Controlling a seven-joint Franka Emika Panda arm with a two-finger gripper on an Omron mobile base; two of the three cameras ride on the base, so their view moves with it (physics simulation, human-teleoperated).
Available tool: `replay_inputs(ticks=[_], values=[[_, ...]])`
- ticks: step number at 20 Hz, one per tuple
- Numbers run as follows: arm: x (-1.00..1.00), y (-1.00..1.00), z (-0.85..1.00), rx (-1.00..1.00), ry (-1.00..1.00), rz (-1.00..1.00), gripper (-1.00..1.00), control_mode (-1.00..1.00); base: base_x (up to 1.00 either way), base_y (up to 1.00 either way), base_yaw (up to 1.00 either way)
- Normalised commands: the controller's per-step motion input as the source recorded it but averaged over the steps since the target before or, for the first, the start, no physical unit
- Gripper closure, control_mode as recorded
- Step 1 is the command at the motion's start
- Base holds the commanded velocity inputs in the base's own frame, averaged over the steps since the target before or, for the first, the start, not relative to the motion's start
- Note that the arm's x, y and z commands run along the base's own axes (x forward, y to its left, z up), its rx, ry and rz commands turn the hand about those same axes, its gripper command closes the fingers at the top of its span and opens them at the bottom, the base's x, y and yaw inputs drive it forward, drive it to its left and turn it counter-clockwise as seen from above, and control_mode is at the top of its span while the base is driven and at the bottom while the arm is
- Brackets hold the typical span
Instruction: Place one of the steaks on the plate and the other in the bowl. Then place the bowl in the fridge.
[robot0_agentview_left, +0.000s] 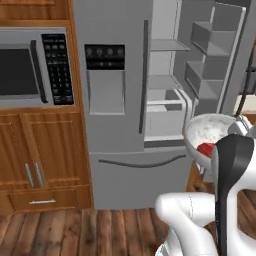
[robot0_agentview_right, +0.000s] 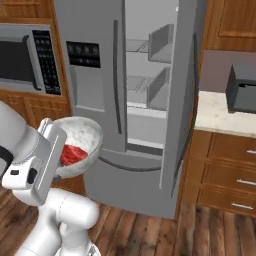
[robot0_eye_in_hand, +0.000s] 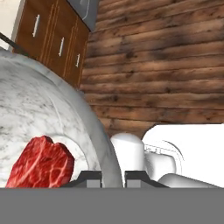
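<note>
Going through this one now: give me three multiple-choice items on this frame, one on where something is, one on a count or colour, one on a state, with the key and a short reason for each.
1. Where is the bright red raw steak?
A. on a fridge shelf
B. in the round whitish-grey speckled bowl
C. on the wooden floor

2. How many steaks lie in the bowl?
A. one
B. two
C. none

3. How does the right door of the tall grey stainless fridge stand?
A. shut
B. taken off
C. swung open

Key:
1 B, the hand view shows the meat lying against the bowl's inner wall.
2 A, a single red chunk shows in the bowl in all three views.
3 C, both base views show the bare shelves and the door bins.

The two-finger gripper is shut on the bowl's rim, holding it up before the fridge.
</note>
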Motion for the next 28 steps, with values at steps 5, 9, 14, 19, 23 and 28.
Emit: replay_inputs(ticks=[5, 9, 14, 19, 23, 28], values=[[0.00, 0.00, 0.00, 0.00, 0.00, 0.00, 1.00, 1.00, 0.93, 0.68, -0.32], [0.00, 0.00, 0.00, 0.00, 0.00, 0.00, 1.00, 1.00, 0.44, 0.02, -0.21], [0.00, 0.00, 0.00, 0.00, 0.00, 0.00, 1.00, 1.00, 0.08, -0.13, -0.11], [0.00, 0.00, 0.00, 0.00, 0.00, 0.00, 1.00, 1.00, 0.36, 0.29, -0.21], [0.00, 0.00, 0.00, 0.00, 0.00, 0.00, 1.00, 1.00, 0.34, 0.28, -0.40], [0.00, 0.00, 0.00, 0.00, 0.00, 0.00, 1.00, 1.00, 0.12, 0.59, -0.39]])
